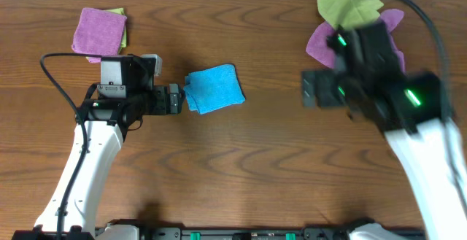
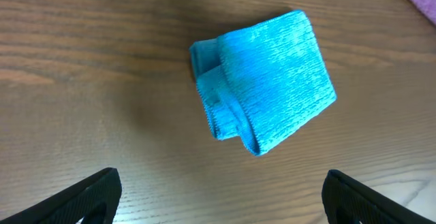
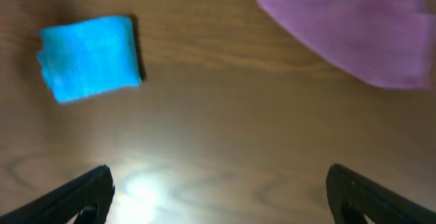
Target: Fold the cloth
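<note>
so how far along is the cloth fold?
Done: the cloth lies on the table as a small layered packet, its folded edges a bit uneven. In hand: nothing. The left gripper sits open beside its edge, and the right gripper is open, well clear, by the purple cloth. Left: probably just tidying those edges, if anything.

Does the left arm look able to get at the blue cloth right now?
Probably yes. The left tool is open and sits right beside the cloth, facing it, and the left wrist view shows nothing lying between them.
</note>
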Controlling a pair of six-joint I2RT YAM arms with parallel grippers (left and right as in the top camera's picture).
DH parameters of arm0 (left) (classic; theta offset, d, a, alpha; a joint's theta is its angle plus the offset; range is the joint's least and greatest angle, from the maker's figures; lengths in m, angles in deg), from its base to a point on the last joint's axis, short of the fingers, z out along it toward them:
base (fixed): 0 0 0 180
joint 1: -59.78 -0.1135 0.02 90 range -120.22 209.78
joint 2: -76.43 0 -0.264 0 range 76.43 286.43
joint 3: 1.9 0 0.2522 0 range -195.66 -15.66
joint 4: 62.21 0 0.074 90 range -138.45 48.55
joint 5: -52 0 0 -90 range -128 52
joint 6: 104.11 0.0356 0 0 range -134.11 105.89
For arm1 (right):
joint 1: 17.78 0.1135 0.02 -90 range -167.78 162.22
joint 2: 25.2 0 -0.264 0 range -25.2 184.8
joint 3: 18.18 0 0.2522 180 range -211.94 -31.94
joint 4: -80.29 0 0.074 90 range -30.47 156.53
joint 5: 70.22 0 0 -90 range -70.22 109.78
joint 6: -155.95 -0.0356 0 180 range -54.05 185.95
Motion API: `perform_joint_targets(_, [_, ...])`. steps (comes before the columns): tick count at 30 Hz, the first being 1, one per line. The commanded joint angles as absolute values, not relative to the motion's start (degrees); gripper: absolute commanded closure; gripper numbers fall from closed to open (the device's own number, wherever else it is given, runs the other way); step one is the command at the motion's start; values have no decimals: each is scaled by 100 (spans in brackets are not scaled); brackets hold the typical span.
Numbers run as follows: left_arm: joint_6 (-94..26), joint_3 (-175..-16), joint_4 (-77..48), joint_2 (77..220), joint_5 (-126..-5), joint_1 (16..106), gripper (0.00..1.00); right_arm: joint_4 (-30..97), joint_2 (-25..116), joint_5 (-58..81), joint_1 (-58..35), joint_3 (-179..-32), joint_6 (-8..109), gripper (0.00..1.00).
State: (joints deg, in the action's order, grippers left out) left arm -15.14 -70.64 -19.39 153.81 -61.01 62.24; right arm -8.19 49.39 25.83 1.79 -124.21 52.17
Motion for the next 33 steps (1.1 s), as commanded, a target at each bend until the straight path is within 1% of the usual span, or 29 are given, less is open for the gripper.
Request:
perform_joint_targets(1, [-1410,-7066,-2042,15399,-6317,6204,5,-1108,3844,3203,411,-12253,5269,1])
perform_joint_targets(4, [-1458,-7066,-2053,15399,-6317,6204,5,-1256,2134,3507,688,-11241,5012,1])
perform_joint_targets(7, [-1746,-7066,-1983,15399,-6324,6204,4,-1197,744,3448,743,-10260,5009,1])
perform_joint_targets(11, [-1799,-7066,-1974,15399,-6326,6206,5,-1202,-547,3487,736,-9641,4994,1])
perform_joint_targets(13, [-1796,-7064,-1972,15399,-6313,6206,4,-937,-912,3695,739,-9523,5320,1])
perform_joint_targets(15, [-1799,-7045,-1976,15401,-6311,6206,5,-240,-956,4023,739,-9208,6098,1])
perform_joint_targets(17, [-1796,-7031,-1978,15401,-6311,6206,5,348,-917,4569,739,-8561,6725,1])
perform_joint_targets(21, [-1794,-7012,-1972,15401,-6311,6206,5,1373,-792,5535,739,-7348,7175,1])
perform_joint_targets(24, [-1794,-7007,-1970,15401,-6311,6206,5,2119,-790,5730,736,-6859,7333,1])
perform_joint_targets(30, [-1775,-6557,-2160,15473,-6230,6204,4,2252,-790,5726,739,-6830,7333,1])
perform_joint_targets(33, [-1890,-6255,-2381,15519,-6477,6204,5,2123,-790,5726,739,-6830,7333,1])
